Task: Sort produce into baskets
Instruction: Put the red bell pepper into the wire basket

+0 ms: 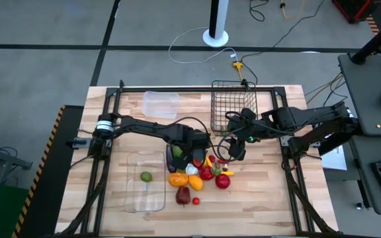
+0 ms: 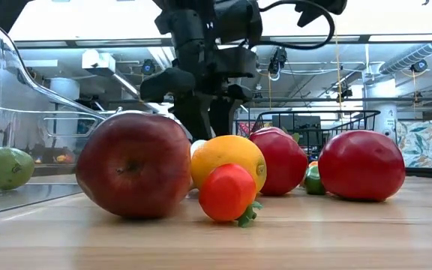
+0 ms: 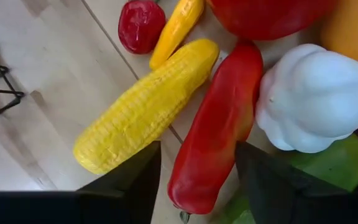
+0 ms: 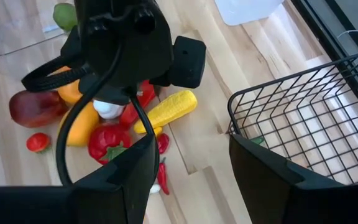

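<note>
Long red pepper (image 3: 219, 130) lies on the table (image 1: 256, 198) between corn (image 3: 145, 109) and white bulb (image 3: 312, 96), within the produce pile. Left gripper (image 3: 197, 171) straddles it, fingers apart, nothing clamped. Right gripper (image 4: 188, 171), fingers apart, hovers beside the wire basket (image 4: 303, 118), empty.

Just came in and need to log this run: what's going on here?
A two-armed robot is sorting toy produce into containers. The left tool hangs open over the pile, its fingers straddling a long red pepper beside the yellow corn. The right tool waits open near the black wire basket. One green fruit lies in the clear tray.
</note>
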Controlling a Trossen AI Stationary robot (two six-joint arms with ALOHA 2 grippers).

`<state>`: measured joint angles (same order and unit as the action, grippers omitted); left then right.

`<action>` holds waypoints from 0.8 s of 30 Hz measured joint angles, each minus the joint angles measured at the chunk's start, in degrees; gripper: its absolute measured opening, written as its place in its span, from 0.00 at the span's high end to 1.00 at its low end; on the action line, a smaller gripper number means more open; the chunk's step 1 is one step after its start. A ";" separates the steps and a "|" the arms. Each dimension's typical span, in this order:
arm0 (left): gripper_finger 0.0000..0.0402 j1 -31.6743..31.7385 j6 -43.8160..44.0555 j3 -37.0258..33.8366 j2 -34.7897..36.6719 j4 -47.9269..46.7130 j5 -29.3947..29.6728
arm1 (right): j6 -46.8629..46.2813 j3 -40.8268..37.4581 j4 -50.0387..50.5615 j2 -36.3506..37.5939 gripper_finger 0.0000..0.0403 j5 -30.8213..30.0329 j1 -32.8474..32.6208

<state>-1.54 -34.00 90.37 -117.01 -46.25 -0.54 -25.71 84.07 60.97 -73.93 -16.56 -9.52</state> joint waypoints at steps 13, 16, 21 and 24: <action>0.47 0.11 0.01 -0.15 -0.13 0.21 -0.04 | 0.20 0.00 0.02 0.00 0.51 -0.02 0.00; 0.47 0.11 0.02 -0.65 -0.13 0.63 -0.08 | 0.20 0.00 0.01 0.00 0.51 0.00 0.00; 0.47 0.11 0.42 -2.75 -0.13 2.49 -0.13 | 0.27 0.00 0.00 0.00 0.51 -0.01 0.00; 0.47 0.11 0.53 -3.47 -0.13 2.98 -0.15 | 0.42 0.00 0.00 0.00 0.51 -0.02 0.00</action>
<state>-1.43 -33.47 86.90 -117.14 -43.26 -0.68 -25.30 84.07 60.97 -73.93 -16.58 -9.52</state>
